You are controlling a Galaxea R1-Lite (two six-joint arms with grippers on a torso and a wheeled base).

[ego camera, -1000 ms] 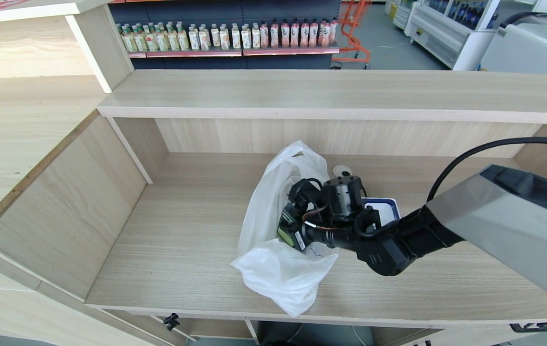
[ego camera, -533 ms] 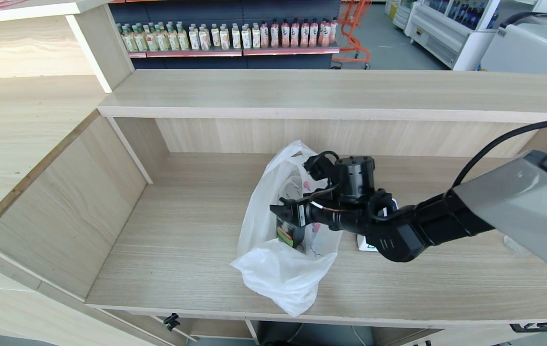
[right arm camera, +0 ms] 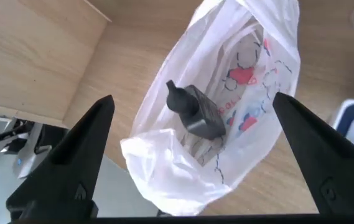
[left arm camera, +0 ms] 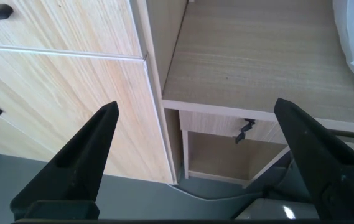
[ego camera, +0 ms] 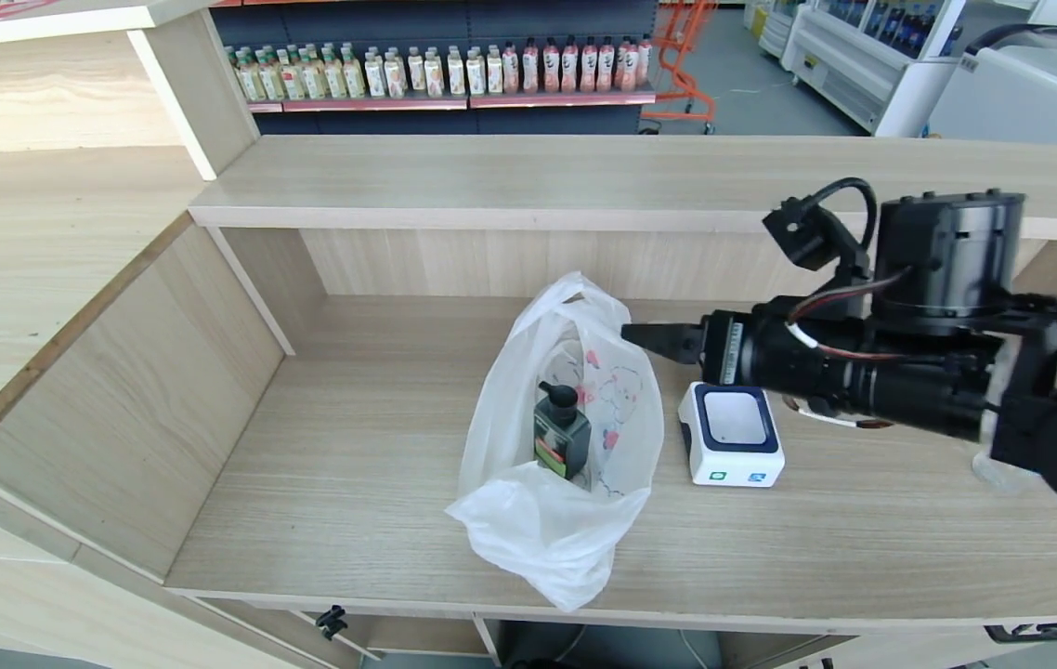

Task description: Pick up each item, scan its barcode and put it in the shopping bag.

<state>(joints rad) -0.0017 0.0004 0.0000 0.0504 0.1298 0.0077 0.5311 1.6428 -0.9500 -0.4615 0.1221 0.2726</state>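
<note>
A white plastic shopping bag (ego camera: 554,520) stands open in the middle of the counter. Inside it a dark green pump bottle (ego camera: 561,437) stands upright; the right wrist view looks down on the bottle (right arm camera: 196,115) in the bag (right arm camera: 164,168). My right gripper (ego camera: 651,336) hangs above the counter just right of the bag's mouth, pointing at it, open and holding nothing (right arm camera: 194,102). A white and blue barcode scanner (ego camera: 731,433) lies right of the bag, below that arm. My left gripper (left arm camera: 196,107) is open and empty, well above counter height, out in front of the counter's front edge.
A raised wooden ledge (ego camera: 640,181) runs behind the counter and a slanted side wall (ego camera: 129,390) closes it on the left. The counter's front edge has drawers below (left arm camera: 58,37). Bare counter lies left of the bag (ego camera: 352,465).
My right gripper let go of the pump bottle inside the bag, then rose and drew back to the right. The bottle now stands in the bag, and the scanner is uncovered.
</note>
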